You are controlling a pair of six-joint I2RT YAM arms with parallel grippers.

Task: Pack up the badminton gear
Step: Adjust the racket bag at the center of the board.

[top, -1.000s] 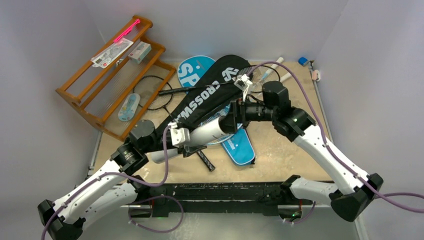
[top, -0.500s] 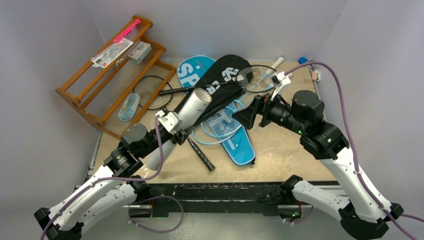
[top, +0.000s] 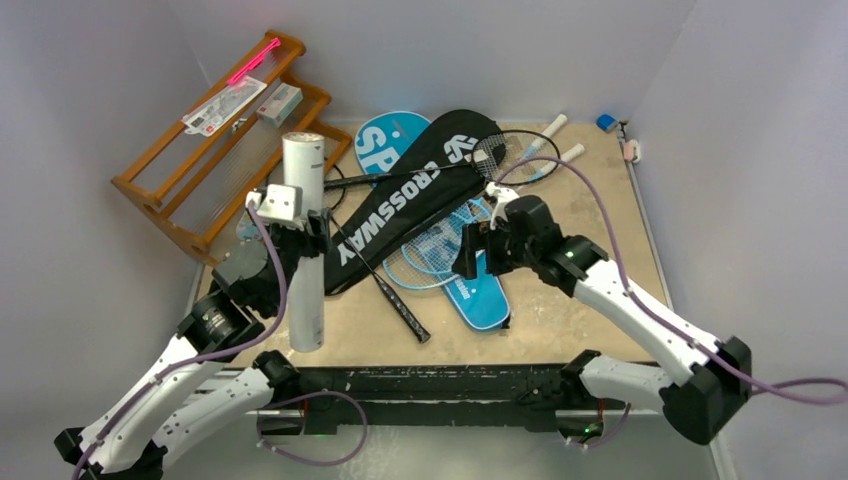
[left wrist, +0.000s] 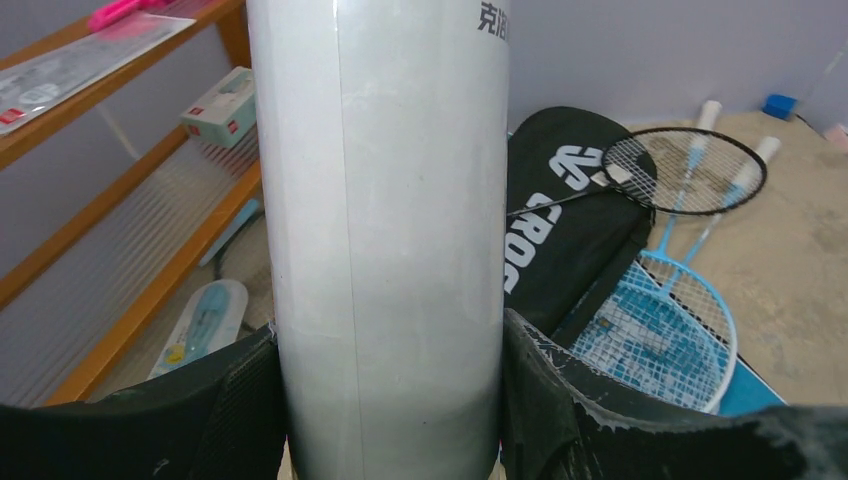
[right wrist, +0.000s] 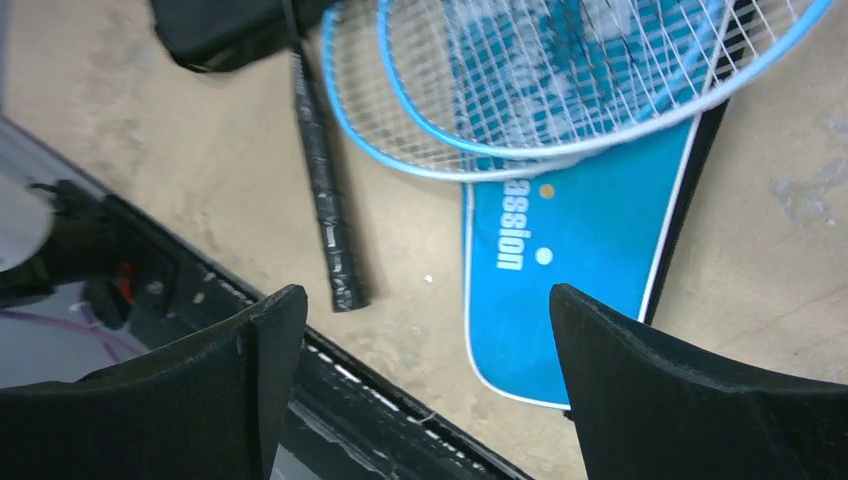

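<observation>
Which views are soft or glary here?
Left wrist: white tube fills mid-frame, faint vertical sheen, no hard glare; black racket behind is sharp. Right wrist: slightly soft, light-blue racket strings smeared near the top. Top external: even diffuse light, soft shadows, sharp.

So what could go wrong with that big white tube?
The white tube is tall and held only by the left gripper pinching its sides, so it might slip or tip. The wooden rack is close beside it, so a swing could bump it. The right gripper, open over the light-blue rackets, could snag their strings.
</observation>
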